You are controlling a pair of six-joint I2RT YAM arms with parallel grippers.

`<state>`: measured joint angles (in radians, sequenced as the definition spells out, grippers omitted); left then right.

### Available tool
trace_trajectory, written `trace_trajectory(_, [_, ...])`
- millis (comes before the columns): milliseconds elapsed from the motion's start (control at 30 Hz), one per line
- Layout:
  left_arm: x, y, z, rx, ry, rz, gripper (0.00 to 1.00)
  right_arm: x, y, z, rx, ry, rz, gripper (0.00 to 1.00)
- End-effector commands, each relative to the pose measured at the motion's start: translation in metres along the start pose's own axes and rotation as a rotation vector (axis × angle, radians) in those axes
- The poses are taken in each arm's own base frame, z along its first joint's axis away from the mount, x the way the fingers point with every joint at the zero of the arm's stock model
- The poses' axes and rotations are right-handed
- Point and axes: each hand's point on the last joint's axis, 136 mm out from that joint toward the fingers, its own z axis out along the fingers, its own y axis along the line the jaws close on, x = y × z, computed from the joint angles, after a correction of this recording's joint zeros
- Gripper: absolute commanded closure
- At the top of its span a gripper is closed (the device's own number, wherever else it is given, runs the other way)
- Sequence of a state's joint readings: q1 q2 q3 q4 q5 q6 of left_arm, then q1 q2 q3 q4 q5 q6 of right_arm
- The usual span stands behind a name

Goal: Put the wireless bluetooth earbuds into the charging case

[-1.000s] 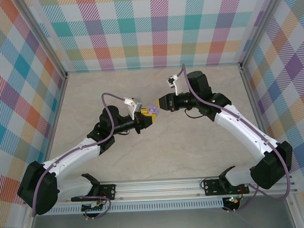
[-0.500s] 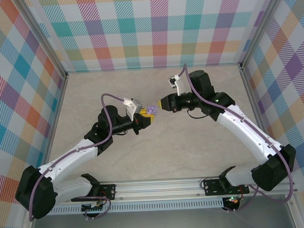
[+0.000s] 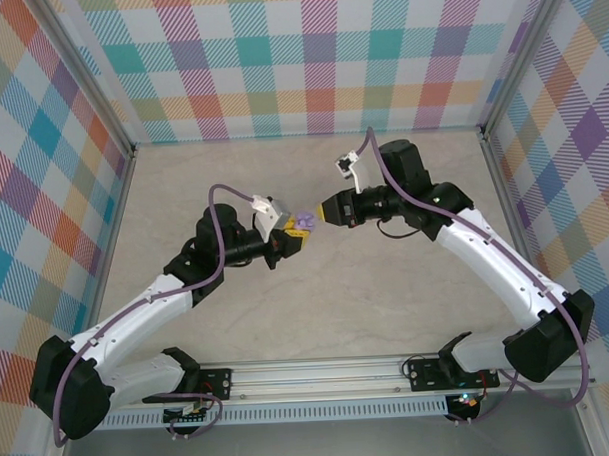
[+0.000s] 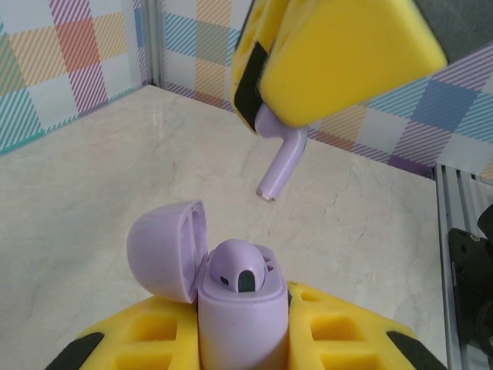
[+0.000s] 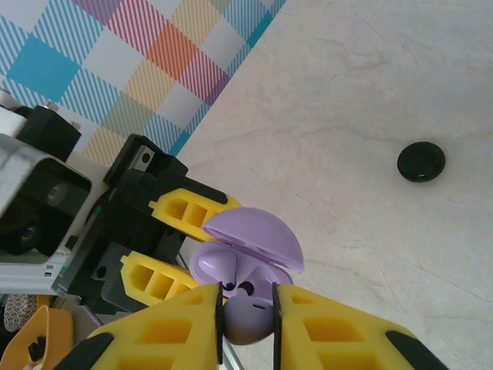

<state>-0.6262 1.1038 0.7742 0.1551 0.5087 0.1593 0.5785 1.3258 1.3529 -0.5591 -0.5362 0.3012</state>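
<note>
Ok, left tool [image 3: 293, 238] is clamped on the lavender charging case [image 4: 240, 327] and holds it up off the surface [image 3: 387, 305] mid-workspace, lid [image 4: 166, 250] flipped open. First earbud [image 4: 239, 271], lavender, sits in a well. Right tool [image 3: 329, 209] pinches the second earbud [image 4: 281, 163] by its head, stem hanging down. It's just above and past the open case, not touching. Tool tips nearly meet in the top view. Small black disc [image 5: 421, 163] lies on the surface, well apart.
</note>
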Motion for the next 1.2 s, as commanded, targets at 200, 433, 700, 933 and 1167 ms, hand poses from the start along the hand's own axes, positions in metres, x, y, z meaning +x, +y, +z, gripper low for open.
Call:
trace_trajectory(200, [-0.024,-0.015,-0.006,0.039,-0.060,0.076,0.78,-0.001,0.011,0.005,-0.033,0.029,-0.031,0.79])
trace_trajectory(433, [-0.028,-0.010,-0.007,0.007,-0.072,0.072,0.79,0.000,0.012,0.006,-0.029,0.038,-0.034,0.79])
trace_trajectory(700, [-0.030,-0.009,-0.007,0.001,-0.079,0.072,0.79,0.002,0.011,0.008,-0.028,0.047,-0.032,0.79])
trace_trajectory(933, [-0.033,-0.013,-0.008,0.018,-0.093,0.077,0.79,0.004,0.011,0.011,-0.028,0.058,-0.033,0.79])
trace_trajectory(1167, [-0.035,-0.014,-0.009,0.025,-0.099,0.079,0.79,0.005,0.009,0.015,-0.023,0.070,-0.030,0.79])
